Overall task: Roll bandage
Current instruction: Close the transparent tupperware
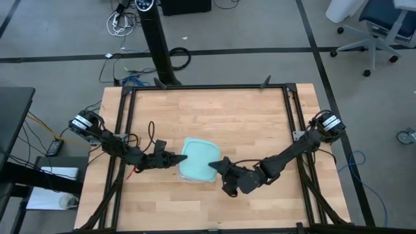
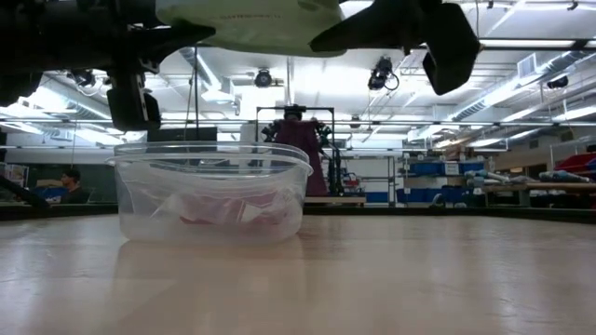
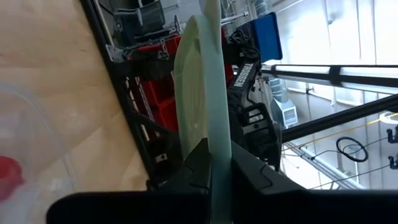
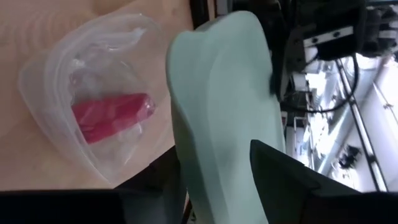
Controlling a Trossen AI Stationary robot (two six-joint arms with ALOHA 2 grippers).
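Note:
The red bandage (image 4: 112,115) lies in a clear crinkled bag inside a clear plastic container (image 2: 212,191) that stands on the wooden table. It also shows in the left wrist view (image 3: 7,177). A light-blue square lid (image 1: 198,159) hangs level above the container and hides most of it in the high view. My left gripper (image 1: 179,158) is shut on the lid's left edge. My right gripper (image 1: 218,166) is closing on its right side. My left gripper pinches the lid's left edge (image 3: 217,155) between its two fingers, coming level from the table's left. The lid is lifted clear above the container. My right gripper has the lid's right edge (image 4: 214,174) between its two fingers, coming level from the table's right and a little from the near side. The lid sits level in the hold, clear of the container.
Black frame rails (image 1: 123,130) run along the table's left, right and far sides. Bare wood lies on the far half and along the near edge. Cables (image 1: 146,133) lie by the left arm. A person (image 2: 70,181) sits in the room beyond.

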